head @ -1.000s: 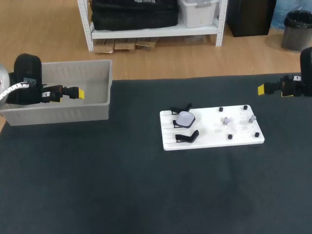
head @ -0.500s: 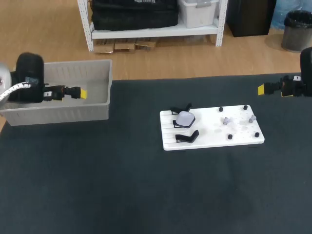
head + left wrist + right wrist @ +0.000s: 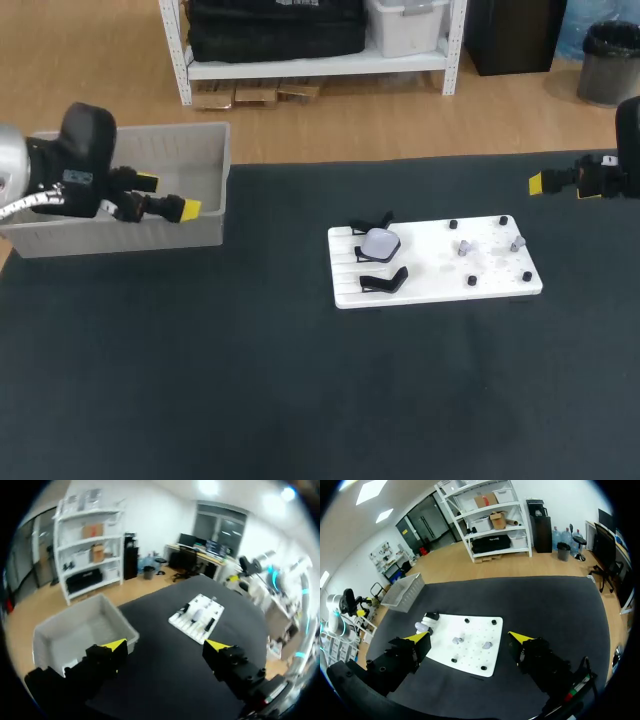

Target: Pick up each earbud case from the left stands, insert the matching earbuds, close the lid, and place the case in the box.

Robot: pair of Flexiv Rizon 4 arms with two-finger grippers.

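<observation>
- The dark table (image 3: pixel 300 400) is stretching out in front, with a white board (image 3: pixel 440 272) lying right of the middle.
- On the board's left end a pale case (image 3: pixel 380 242) is sitting with its lid shut, between two black stands (image 3: pixel 385 281). The right wrist view is showing it at the same end (image 3: pixel 422 626).
- Two small grey earbuds (image 3: pixel 463 247) are standing on the board's right half, among black pegs.
- The left gripper (image 3: pixel 168 196) is hanging above the near wall of the grey box (image 3: pixel 120 236), at the end nearest the board. Its fingers are spread wide and holding nothing.
- The right gripper (image 3: pixel 470 637) is hovering over the table's far right, well apart from the board. Its fingers are also spread wide, with nothing between them.
</observation>
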